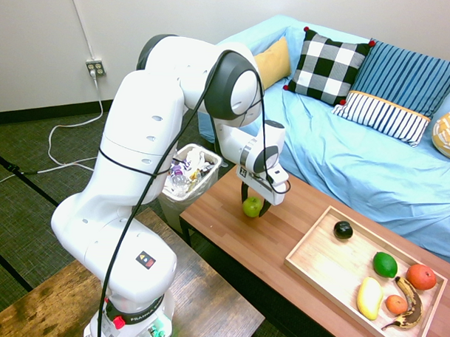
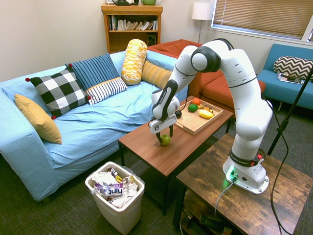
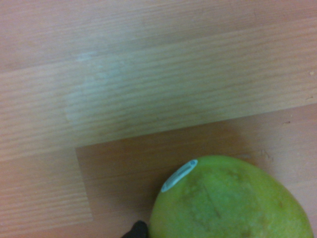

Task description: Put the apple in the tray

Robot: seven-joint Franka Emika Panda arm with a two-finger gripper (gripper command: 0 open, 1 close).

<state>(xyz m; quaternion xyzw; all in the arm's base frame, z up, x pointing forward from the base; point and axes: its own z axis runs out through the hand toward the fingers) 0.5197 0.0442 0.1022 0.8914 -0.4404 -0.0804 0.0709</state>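
Observation:
The yellow-green apple sits on the reddish-brown table, near its end by the bin. My gripper has come straight down over it, open, one finger on each side of the fruit. The second exterior view shows the same: the apple rests on the tabletop between the fingers of the gripper. In the wrist view the apple fills the lower right, resting on wood grain. The pale wooden tray lies at the table's other end.
In the tray lie a dark avocado, a green lime, an orange, a yellow fruit and a browned banana. A full white bin stands off the table's end. A blue sofa runs behind.

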